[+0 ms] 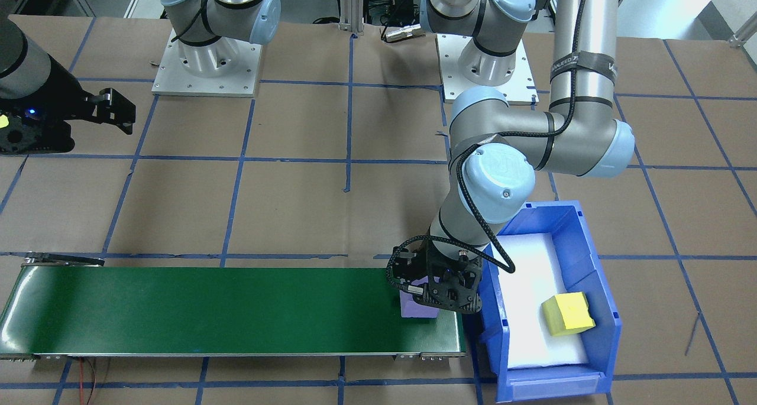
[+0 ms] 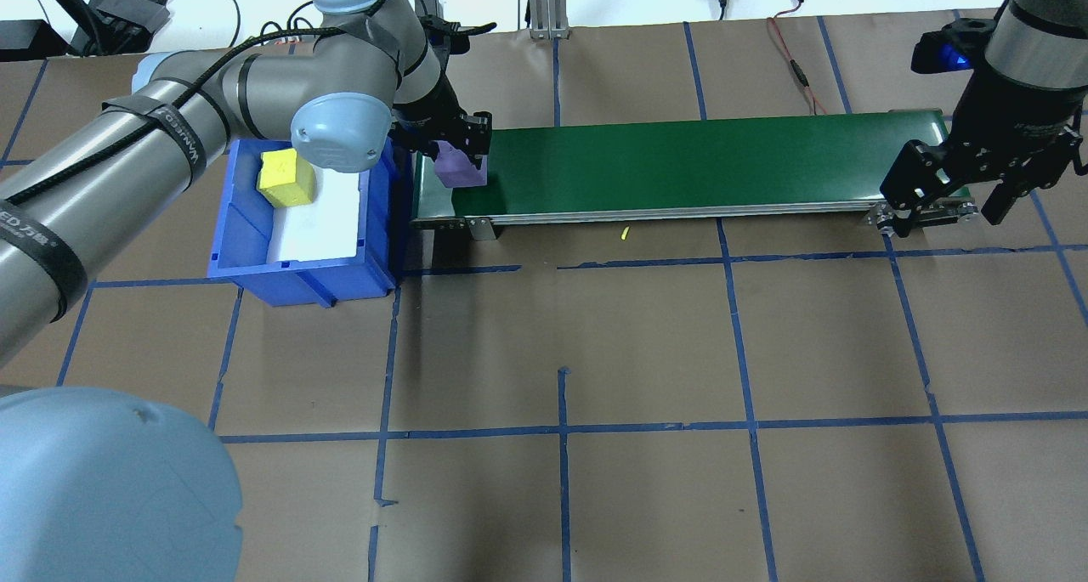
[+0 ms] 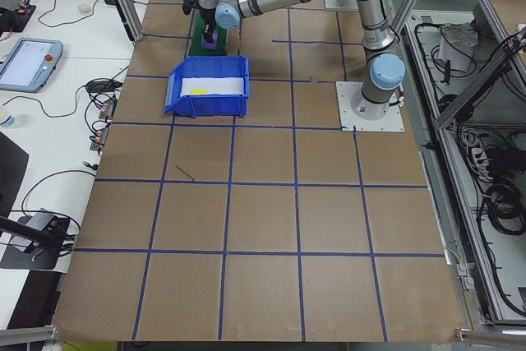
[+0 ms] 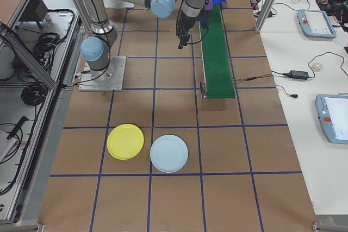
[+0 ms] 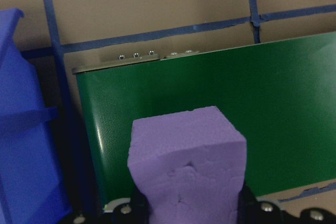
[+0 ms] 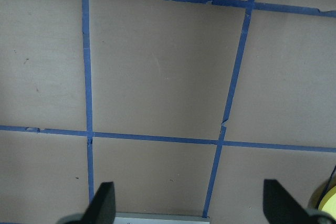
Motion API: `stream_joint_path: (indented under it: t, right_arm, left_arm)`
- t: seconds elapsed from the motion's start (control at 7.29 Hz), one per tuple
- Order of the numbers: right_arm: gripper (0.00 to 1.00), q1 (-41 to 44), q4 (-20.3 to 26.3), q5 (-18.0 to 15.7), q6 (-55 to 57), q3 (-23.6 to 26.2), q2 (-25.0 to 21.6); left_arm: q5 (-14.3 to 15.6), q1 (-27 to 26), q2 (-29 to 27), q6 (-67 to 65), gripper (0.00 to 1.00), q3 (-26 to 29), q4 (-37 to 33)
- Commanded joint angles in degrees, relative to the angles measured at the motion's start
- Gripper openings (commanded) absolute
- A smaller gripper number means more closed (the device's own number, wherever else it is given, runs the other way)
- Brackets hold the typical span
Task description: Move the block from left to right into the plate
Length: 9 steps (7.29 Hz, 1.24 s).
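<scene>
We have the purple block (image 5: 186, 169) pinched between the jaws of our left gripper (image 2: 450, 144), at the end of the green belt (image 2: 680, 161) nearest the blue bin (image 2: 374, 234). From the wrist camera the foam seems dented where the fingers press it, and we cannot tell whether its base touches the belt or sits just above it.

Our right gripper (image 2: 965, 195) hangs with its jaws spread wide and nothing between them, at the far end of the belt from the bin. The yellow plate (image 4: 125, 141) lies on the table well past that far end, just beside a pale blue plate (image 4: 169, 154). A yellow block (image 2: 286, 178) sits inside the bin.

What worries us:
- If we let go with the block tilted or too near the belt's edge, it could tip off toward the bin or the table.
- Squashed foam may cling to one finger and get dragged on release.
- The right gripper sits over bare table beside the belt, so a block arriving off-centre could slip past its open jaws.
- The two plates sit close together, so a sloppy drop could land on the blue one.
</scene>
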Motion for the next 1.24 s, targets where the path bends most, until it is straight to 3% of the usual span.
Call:
stream_joint_path:
  t: [0.0, 0.41, 0.82, 1.1]
  right_arm:
    - [1.0, 0.0, -0.5, -0.1, -0.1, 0.0, 0.0]
    - [1.0, 0.0, -0.6, -0.2, -0.3, 0.0, 0.0]
    - [1.0, 0.0, -0.6, -0.4, -0.3, 0.0, 0.0]
    - [1.0, 0.0, -0.6, -0.4, -0.4, 0.0, 0.0]
  left_arm:
    - [0.0, 0.0, 0.1, -1.3, 0.97, -0.7, 1.0]
    - [0.2, 0.2, 3.2, 1.3, 1.0, 0.6, 0.3]
    - [0.5, 9.1, 4.7, 4.3, 1.0, 1.9, 0.5]
    - [1.3, 10.2, 4.7, 4.3, 1.0, 0.9, 3.7]
